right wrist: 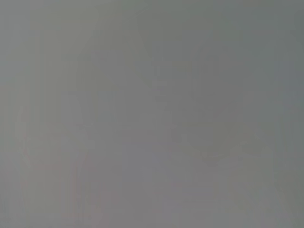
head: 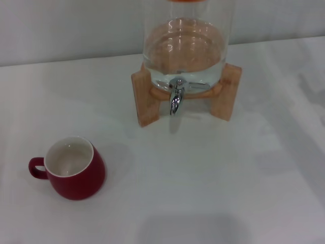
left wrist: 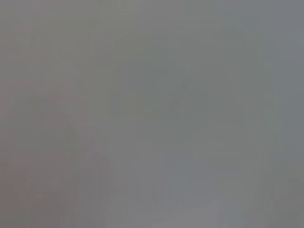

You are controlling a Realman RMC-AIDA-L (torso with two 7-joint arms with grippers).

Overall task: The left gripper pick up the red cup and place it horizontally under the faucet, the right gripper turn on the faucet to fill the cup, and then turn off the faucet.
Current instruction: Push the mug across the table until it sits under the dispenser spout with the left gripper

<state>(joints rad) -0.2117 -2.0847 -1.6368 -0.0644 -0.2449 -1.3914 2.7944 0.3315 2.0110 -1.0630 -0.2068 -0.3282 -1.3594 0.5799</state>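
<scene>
The red cup (head: 71,169) stands upright on the white table at the front left, its white inside empty and its small loop handle pointing left. The chrome faucet (head: 176,98) points down from the front of a clear glass dispenser (head: 185,46) that holds water and rests on a wooden stand (head: 147,99) at the back centre. The spot under the spout is bare. Neither gripper shows in the head view. Both wrist views give only a flat grey field with nothing to make out.
The white table (head: 213,178) spreads wide around the cup and the stand. A pale wall rises behind the dispenser. A faint shadow lies on the table at the front edge.
</scene>
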